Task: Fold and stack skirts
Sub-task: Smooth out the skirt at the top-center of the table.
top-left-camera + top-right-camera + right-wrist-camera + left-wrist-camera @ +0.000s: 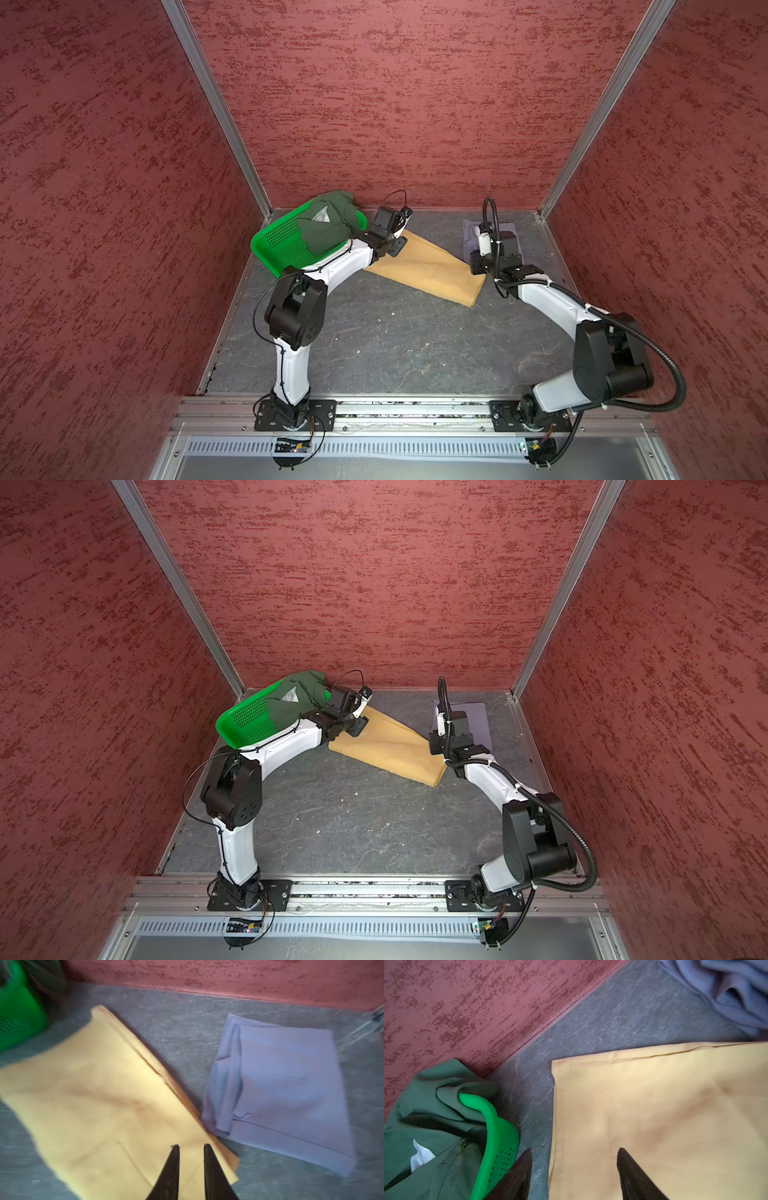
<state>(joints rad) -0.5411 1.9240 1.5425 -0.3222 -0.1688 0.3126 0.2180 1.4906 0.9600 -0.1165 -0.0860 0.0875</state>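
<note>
A mustard-yellow skirt [424,270] [386,750] lies folded flat across the back middle of the table. My left gripper [575,1150] is open above its end nearest the basket, one finger over cloth and one over bare table. Over the skirt's opposite corner [218,1159], my right gripper [192,1145] is open by a narrow gap with nothing between its fingers. A lavender-grey skirt [280,1088] [478,721] lies folded at the back right, partly under the right wrist in both top views. A dark green skirt [328,228] [425,1126] sits crumpled in the basket.
The bright green perforated basket [274,245] [500,1136] stands tilted in the back left corner, right beside my left gripper. Red textured walls [395,104] close in the back and both sides. The grey table [395,340] stretches forward to the arm bases.
</note>
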